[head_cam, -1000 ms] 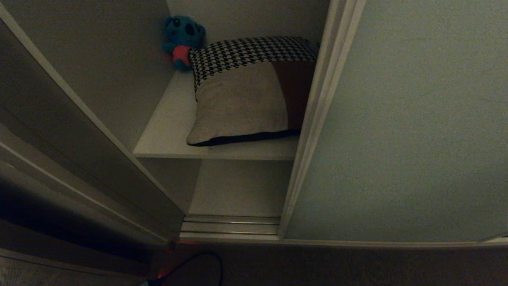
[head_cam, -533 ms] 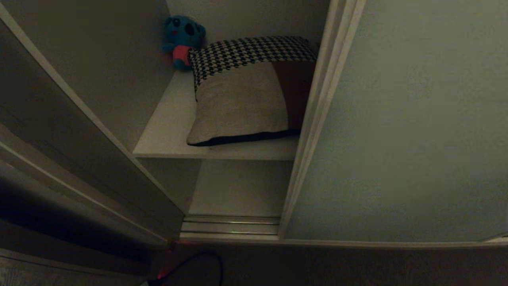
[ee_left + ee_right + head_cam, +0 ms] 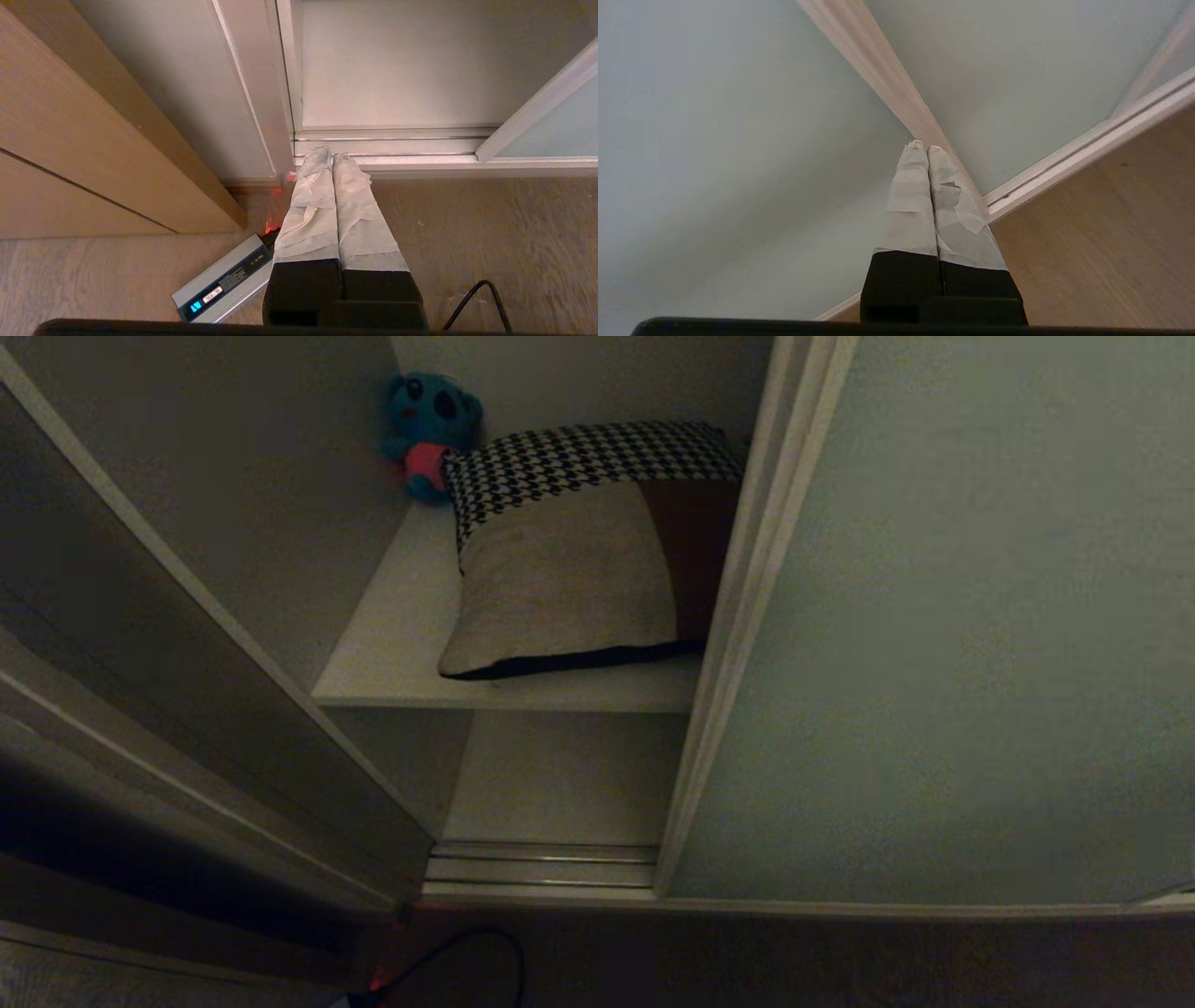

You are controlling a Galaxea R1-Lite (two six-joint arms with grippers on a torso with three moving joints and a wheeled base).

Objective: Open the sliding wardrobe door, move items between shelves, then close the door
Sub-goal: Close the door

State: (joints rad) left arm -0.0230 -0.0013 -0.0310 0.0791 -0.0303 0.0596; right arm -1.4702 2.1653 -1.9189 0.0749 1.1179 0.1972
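A patchwork cushion is lying on the upper shelf (image 3: 392,644) inside the wardrobe, reaching toward its front edge: its cream and brown panels are facing up, and its houndstooth panel (image 3: 579,453) is showing behind them, with its black underside peeking out along the front edge. Just beside it, a blue plush toy (image 3: 428,429) is sitting in the back left corner of that shelf. Below, the lower shelf (image 3: 560,775) is lying bare behind the ribbed floor track (image 3: 541,866).

The sliding wardrobe door (image 3: 943,635) is standing pushed to the right, leaving the left part of the wardrobe open, its pale metal frame (image 3: 738,616) overlapping the right edge of the cushion in the head view.

Neither arm is showing in the head view. The left gripper (image 3: 332,156) is hanging low over the wooden floor (image 3: 490,233) near the track, its taped fingers (image 3: 310,205) pressed together and holding nothing; a grey power brick (image 3: 224,284) is lying on the floor next to it. The right gripper (image 3: 923,145) is pointing at the door's frame (image 3: 878,65), its jaws likewise closed and empty; whether the tips are touching the frame cannot be told.
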